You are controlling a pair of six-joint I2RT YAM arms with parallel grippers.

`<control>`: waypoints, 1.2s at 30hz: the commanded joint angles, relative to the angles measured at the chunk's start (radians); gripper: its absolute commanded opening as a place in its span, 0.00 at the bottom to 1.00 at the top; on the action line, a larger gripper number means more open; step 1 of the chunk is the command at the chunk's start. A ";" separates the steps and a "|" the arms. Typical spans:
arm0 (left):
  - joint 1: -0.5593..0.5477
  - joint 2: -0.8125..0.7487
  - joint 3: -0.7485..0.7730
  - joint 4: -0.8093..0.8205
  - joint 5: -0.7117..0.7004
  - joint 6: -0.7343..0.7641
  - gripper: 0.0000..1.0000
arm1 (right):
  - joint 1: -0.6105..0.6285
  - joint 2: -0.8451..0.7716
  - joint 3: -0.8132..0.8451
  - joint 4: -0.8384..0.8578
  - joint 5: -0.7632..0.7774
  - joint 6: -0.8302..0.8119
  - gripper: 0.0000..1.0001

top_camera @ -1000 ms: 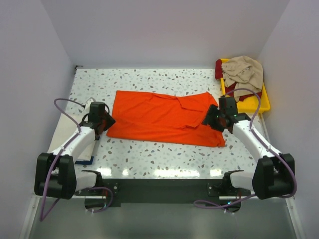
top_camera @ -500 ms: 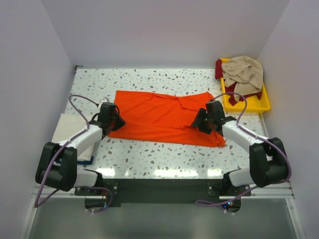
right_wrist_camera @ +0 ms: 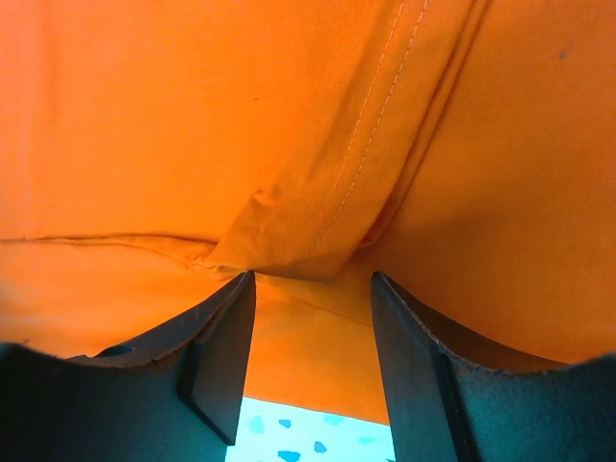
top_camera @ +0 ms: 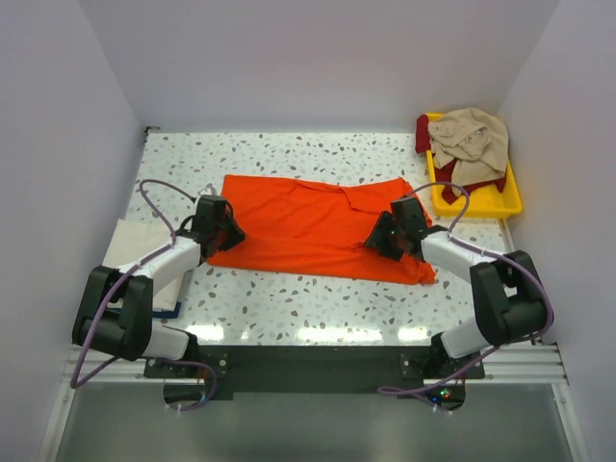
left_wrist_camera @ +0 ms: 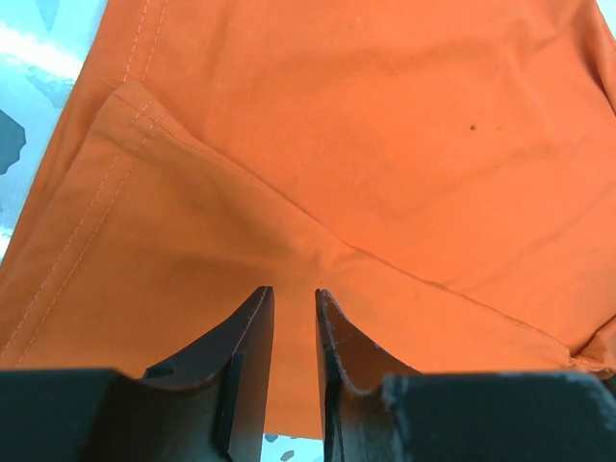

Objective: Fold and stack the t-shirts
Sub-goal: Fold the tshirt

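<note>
A bright orange t-shirt (top_camera: pixel 318 223) lies spread flat across the middle of the speckled table. My left gripper (top_camera: pixel 227 232) is low over the shirt's left edge. In the left wrist view its jaws (left_wrist_camera: pixel 294 291) stand a narrow gap apart, with orange cloth (left_wrist_camera: pixel 366 125) showing between them. My right gripper (top_camera: pixel 379 237) is low over the shirt's right part, near a folded-over sleeve. In the right wrist view it (right_wrist_camera: pixel 313 277) is open wide over a stitched hem fold (right_wrist_camera: pixel 318 221). A beige t-shirt (top_camera: pixel 470 140) and a dark red one (top_camera: pixel 423 133) lie heaped at the back right.
A yellow tray (top_camera: pixel 491 202) holds the beige and dark red shirts. A cream-white cloth (top_camera: pixel 127 248) lies at the table's left edge with a navy one (top_camera: pixel 164 310) under its near end. Walls close in on three sides.
Both grippers have moved inward over the orange shirt: the left from off its left edge onto it, the right further left onto the sleeve area. The shirt has not moved.
</note>
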State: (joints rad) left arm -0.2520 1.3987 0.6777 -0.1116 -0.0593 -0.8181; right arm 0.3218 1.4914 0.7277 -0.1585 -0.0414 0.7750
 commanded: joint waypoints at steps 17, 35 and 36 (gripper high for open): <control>-0.006 -0.001 0.022 0.050 0.010 0.025 0.27 | 0.031 0.115 0.134 0.047 0.061 -0.002 0.54; -0.006 0.005 0.019 0.055 0.010 0.019 0.26 | 0.131 0.253 0.317 -0.006 0.123 -0.082 0.54; -0.006 0.006 0.019 0.055 0.010 0.019 0.26 | 0.134 0.260 0.322 -0.006 0.124 -0.083 0.54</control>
State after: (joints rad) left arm -0.2520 1.4006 0.6777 -0.1112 -0.0547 -0.8169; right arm 0.4408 1.7321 1.0008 -0.1520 0.0387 0.7219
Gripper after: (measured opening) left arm 0.267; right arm 0.539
